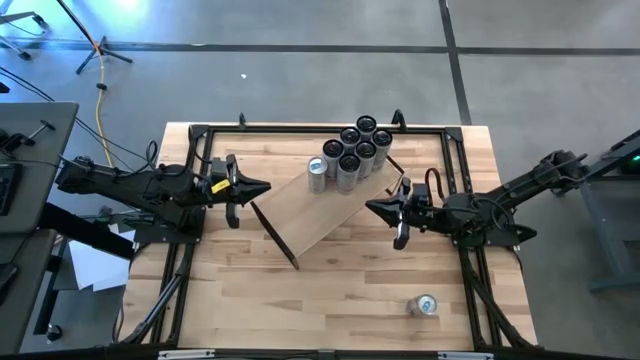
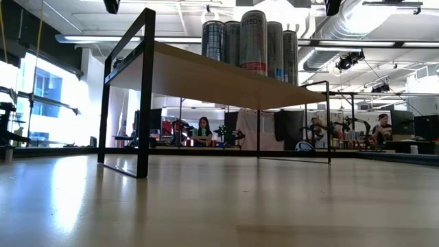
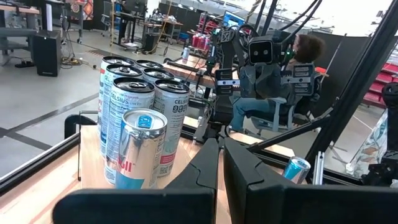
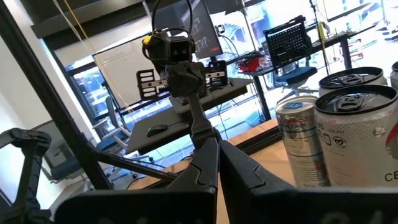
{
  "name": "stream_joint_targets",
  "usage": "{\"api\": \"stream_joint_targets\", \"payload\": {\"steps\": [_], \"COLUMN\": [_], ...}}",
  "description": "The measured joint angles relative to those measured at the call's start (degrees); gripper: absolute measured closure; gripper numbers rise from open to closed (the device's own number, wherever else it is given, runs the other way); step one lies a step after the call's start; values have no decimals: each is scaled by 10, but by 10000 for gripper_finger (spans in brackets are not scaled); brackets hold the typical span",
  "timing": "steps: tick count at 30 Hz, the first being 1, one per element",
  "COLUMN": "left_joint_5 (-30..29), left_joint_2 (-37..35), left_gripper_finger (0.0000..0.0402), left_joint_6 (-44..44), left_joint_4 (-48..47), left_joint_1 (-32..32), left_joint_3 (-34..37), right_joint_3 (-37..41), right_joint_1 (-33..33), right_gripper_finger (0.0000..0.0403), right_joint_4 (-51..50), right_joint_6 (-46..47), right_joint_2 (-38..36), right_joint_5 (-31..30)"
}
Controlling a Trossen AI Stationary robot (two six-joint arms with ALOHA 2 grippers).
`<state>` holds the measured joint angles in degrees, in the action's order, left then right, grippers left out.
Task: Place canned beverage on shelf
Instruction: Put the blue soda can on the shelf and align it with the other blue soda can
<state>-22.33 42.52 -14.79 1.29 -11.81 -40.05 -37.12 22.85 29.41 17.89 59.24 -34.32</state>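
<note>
High view: I see the shelf (image 1: pixel 330 205) lying at a slant across the middle of the bench (image 1: pixel 330 300), a black bracket at each short end.
Cans on shelf: a cluster of cans (image 1: pixel 355 150) stands upright on the shelf's far end, packed so they touch; one silver can (image 1: pixel 318 171) stands at the edge of the cluster on the left arm's side.
Loose can: one more can (image 1: pixel 426 305) sits on the bare bench near the front edge on the right arm's side, well apart from the shelf.
Left pincer: my left pincer (image 1: pixel 262 188) is closed and empty, hovering just beside the shelf's left end.
Right pincer: my right pincer (image 1: pixel 372 206) is closed too, holding nothing, near the shelf's right end and just in front of the cluster.
Low view: the shelf stands raised on its brackets, with tall cans (image 2: pixel 252 42) upright on top.
Left wrist view: the silver can (image 3: pixel 142 149) stands nearest, the others close behind it.
Background: a person (image 3: pixel 273 81) sits beyond the bench.
</note>
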Motion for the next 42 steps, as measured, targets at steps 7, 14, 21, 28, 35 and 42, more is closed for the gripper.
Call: {"api": "stream_joint_targets", "payload": {"steps": [7, 14, 21, 28, 35, 42], "left_joint_5": [0, 0, 0, -3, -14, -15], "left_joint_2": [0, 0, 0, 0, 0, 0], "left_gripper_finger": [401, 402, 401, 401, 401, 384], "left_joint_6": [0, 0, 8, 45, 46, 75], "left_joint_4": [0, -1, -2, -1, -2, -2], "left_joint_1": [0, 0, 0, 0, 2, 2], "left_joint_3": [0, 0, 0, 0, 0, 0], "right_joint_3": [0, 0, 0, 0, 0, 0], "right_joint_1": [0, 0, 0, 0, 0, 0], "right_gripper_finger": [402, 402, 402, 402, 402, 399], "right_joint_4": [0, 0, 0, 0, 0, 0], "right_joint_6": [0, 0, 13, 46, 46, 46], "right_joint_2": [0, 0, 0, 0, 0, 0], "right_joint_5": [0, 0, 0, 6, 20, 33]}}
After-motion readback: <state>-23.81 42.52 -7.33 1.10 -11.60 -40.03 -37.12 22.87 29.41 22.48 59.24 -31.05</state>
